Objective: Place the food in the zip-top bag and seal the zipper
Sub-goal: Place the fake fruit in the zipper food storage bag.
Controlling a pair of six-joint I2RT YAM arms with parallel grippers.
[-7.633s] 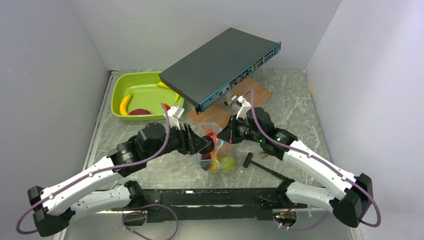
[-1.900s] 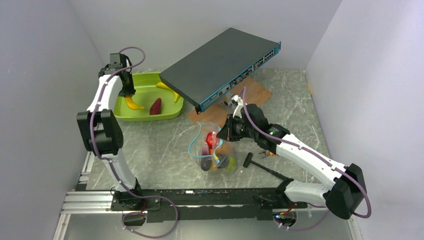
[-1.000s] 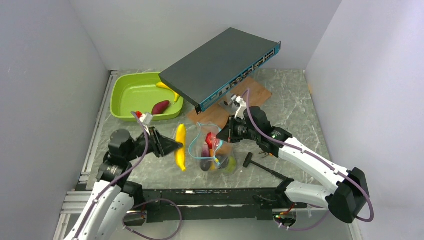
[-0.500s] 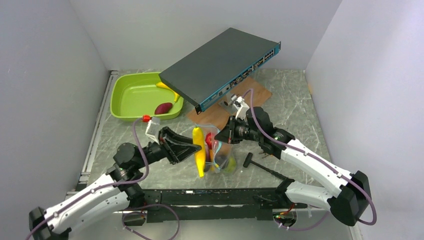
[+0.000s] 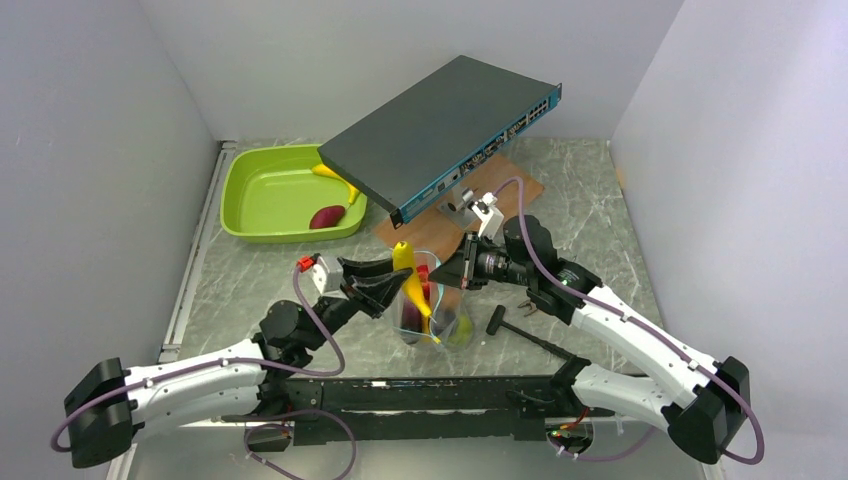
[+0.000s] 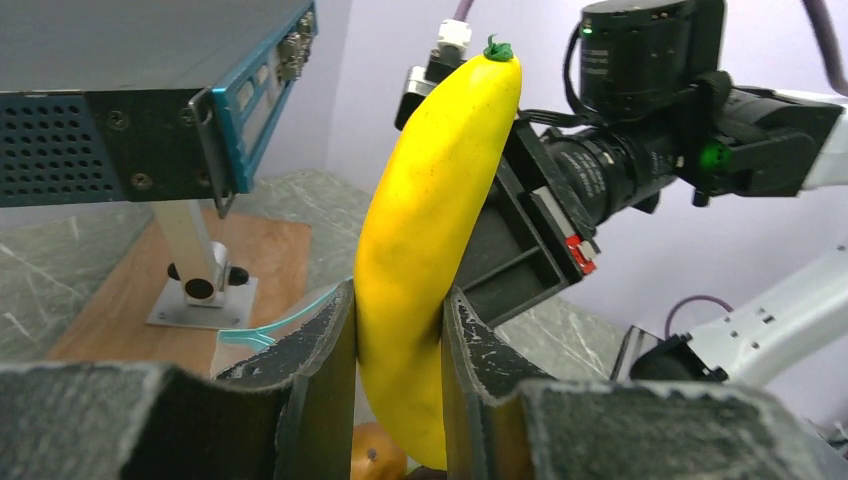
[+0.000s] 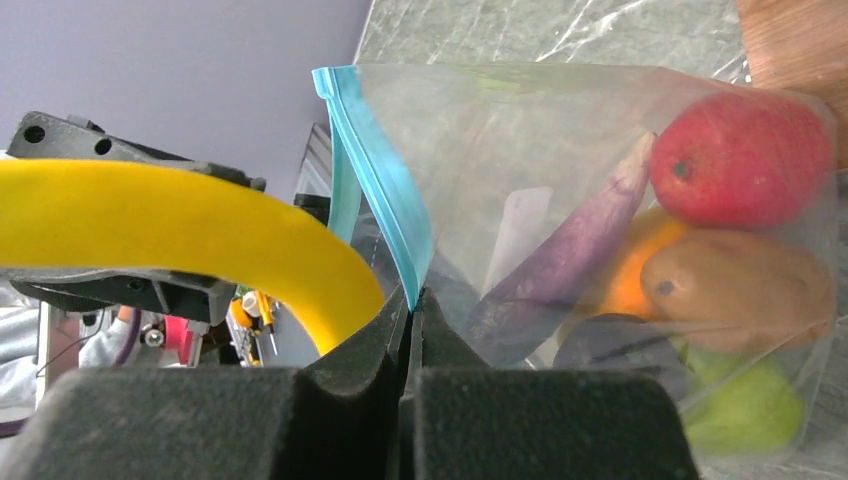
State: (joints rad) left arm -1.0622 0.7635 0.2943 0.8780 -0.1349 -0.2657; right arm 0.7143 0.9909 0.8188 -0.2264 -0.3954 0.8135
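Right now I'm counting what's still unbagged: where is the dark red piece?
In the top view, the dark red piece lies at back left inside the green tray, near its right wall, with a banana just behind it.

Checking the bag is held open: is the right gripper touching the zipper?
Touching. The right wrist view shows the right gripper pinched shut on the teal zipper, no gap between them.

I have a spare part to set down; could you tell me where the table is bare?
Bare marble table lies between the lime-green tray and the left arm, and right of the wooden board. Crowded: the clear zip-top bag, with the left gripper holding a yellow banana, the right gripper and a black tool.
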